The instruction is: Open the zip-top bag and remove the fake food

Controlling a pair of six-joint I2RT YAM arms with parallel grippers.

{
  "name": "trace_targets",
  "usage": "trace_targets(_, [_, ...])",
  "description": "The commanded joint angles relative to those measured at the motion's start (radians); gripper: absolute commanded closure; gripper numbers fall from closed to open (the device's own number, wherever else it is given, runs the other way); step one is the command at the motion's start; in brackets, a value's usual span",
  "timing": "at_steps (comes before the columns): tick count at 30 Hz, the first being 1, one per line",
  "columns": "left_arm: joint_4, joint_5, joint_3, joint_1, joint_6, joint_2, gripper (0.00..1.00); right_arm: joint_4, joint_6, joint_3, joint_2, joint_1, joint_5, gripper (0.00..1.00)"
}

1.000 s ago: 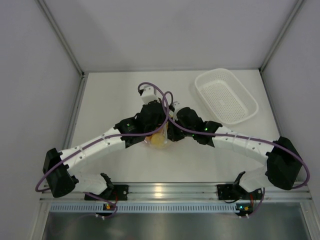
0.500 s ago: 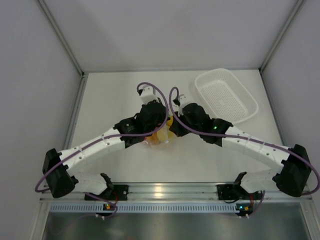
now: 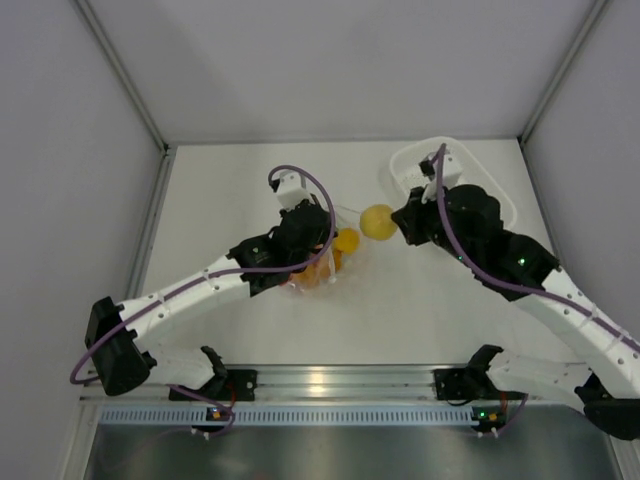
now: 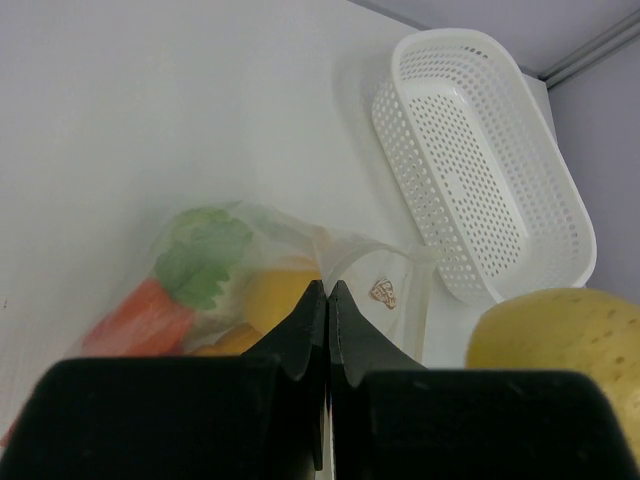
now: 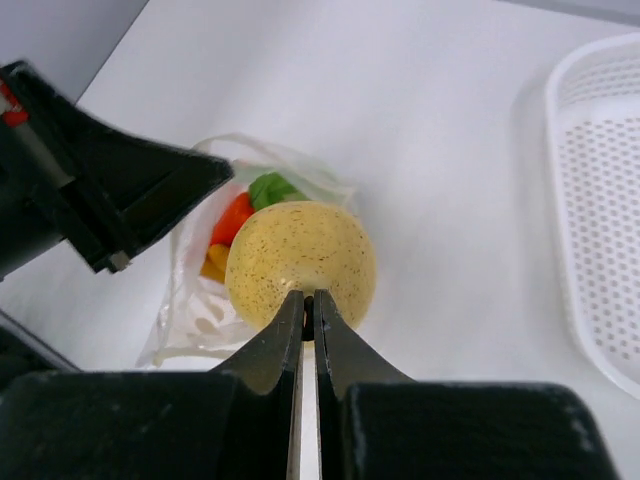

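A white table boxed in by grey walls, with a metal rail along its near edge. Near the centre lies the bag, clear and crumpled. The basket sits toward the table's far right corner.

The left gripper has its fingers pressed together on a fold of film at the bag's edge. Through the plastic show a red piece, a green leaf and an orange ball. Another orange shape lies lower down, too hidden to name.

The right gripper pinches the lemon at its near end, its fingers all but touching. It holds the lemon in the air outside the bag, between the bag and the basket.

From above, the lemon hangs just beside the bag's right edge and apart from the basket's rim. The right arm crosses over the basket's near end. The lemon's yellow skin is speckled with fine dark dots.

In the right wrist view the bag shows behind the lemon, with the left gripper's black body to the left of it.
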Motion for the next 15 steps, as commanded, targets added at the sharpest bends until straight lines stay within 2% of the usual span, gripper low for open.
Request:
trace_targets(1, [0.031, -0.064, -0.007, -0.004, -0.034, -0.011, 1.00, -0.088, -0.047, 0.058, -0.053, -0.106, 0.031, 1.00])
trace_targets(4, [0.031, -0.056, -0.004, -0.004, -0.040, -0.007, 1.00, -0.068, -0.045, 0.051, -0.041, -0.273, 0.058, 1.00])
trace_targets(5, [0.031, -0.052, -0.003, -0.004, -0.045, -0.007, 1.00, -0.056, -0.036, 0.046, -0.027, -0.372, 0.058, 1.00])
trace_targets(8, [0.033, -0.038, -0.004, -0.006, -0.051, -0.001, 1.00, 0.024, -0.022, 0.022, 0.059, -0.523, 0.116, 1.00])
trace_targets(10, [0.034, -0.030, -0.003, -0.006, -0.043, -0.005, 1.00, 0.091, -0.025, 0.009, 0.133, -0.576, 0.187, 1.00])
trace_targets(15, [0.034, -0.016, 0.002, -0.006, -0.014, -0.011, 1.00, 0.176, -0.039, 0.045, 0.339, -0.671, 0.127, 1.00])
